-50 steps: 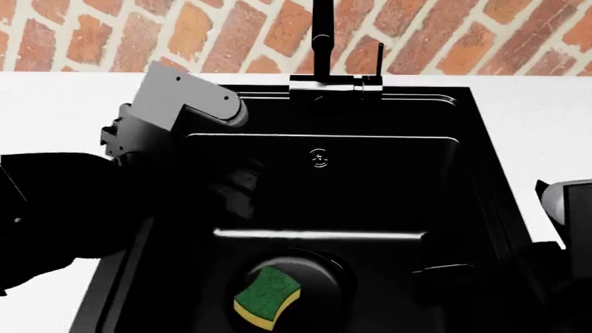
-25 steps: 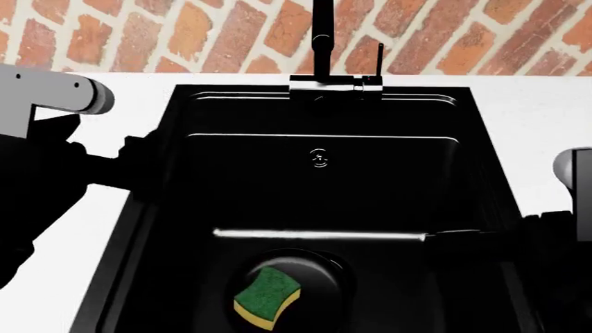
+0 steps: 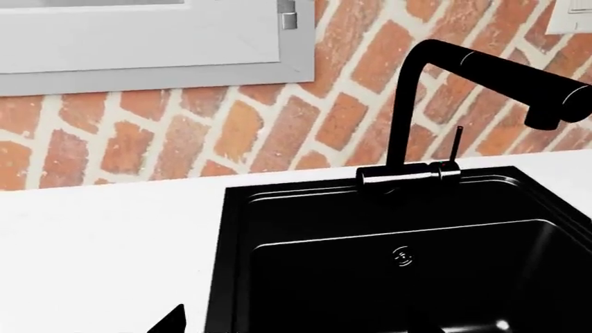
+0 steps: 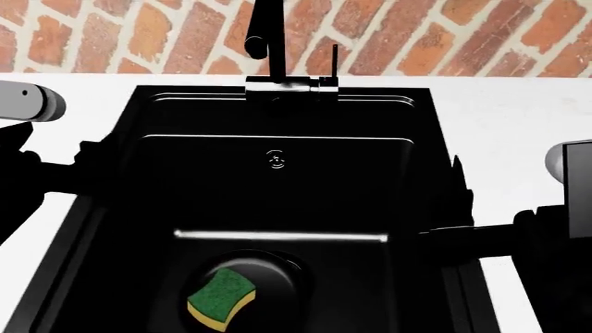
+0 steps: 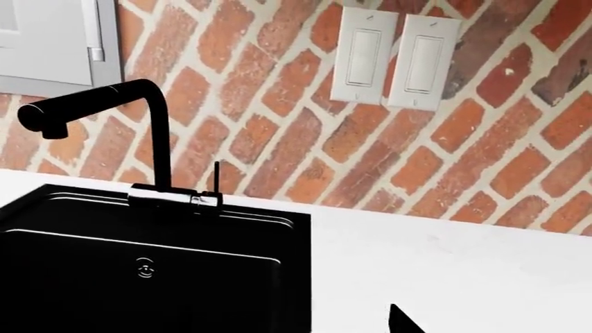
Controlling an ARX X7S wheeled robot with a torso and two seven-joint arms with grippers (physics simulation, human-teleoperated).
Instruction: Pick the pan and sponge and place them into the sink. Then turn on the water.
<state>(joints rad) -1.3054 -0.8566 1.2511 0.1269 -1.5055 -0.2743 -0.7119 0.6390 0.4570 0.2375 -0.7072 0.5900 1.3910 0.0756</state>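
The sink (image 4: 111,229) is lying set into the white desk (image 4: 518,118), directly below the head camera, with the brick wall (image 4: 138,35) standing behind it. The pan (image 4: 248,286) is resting on the basin floor near the front of the sink, and the sponge (image 4: 220,300) is lying inside the pan, green side up, with its yellow layer showing along the near edge. The faucet (image 4: 266,35) is rising from the rear rim of the sink, with its thin lever (image 4: 334,62) standing upright just beside it; no stream is showing at the spout in either wrist view. The left arm (image 4: 28,173) is extending in from the left edge of the head view at the left rim of the sink, held outside the basin, with a grey link showing above the dark forearm. The right arm (image 4: 545,243) is reaching in from the right edge, its dark end lying over the right rim of the sink. Both grippers are merging with the black sink, so whether each is wide or narrow cannot be told. The right wrist view is showing two wall switches (image 5: 398,62) on the bricks above the desk.
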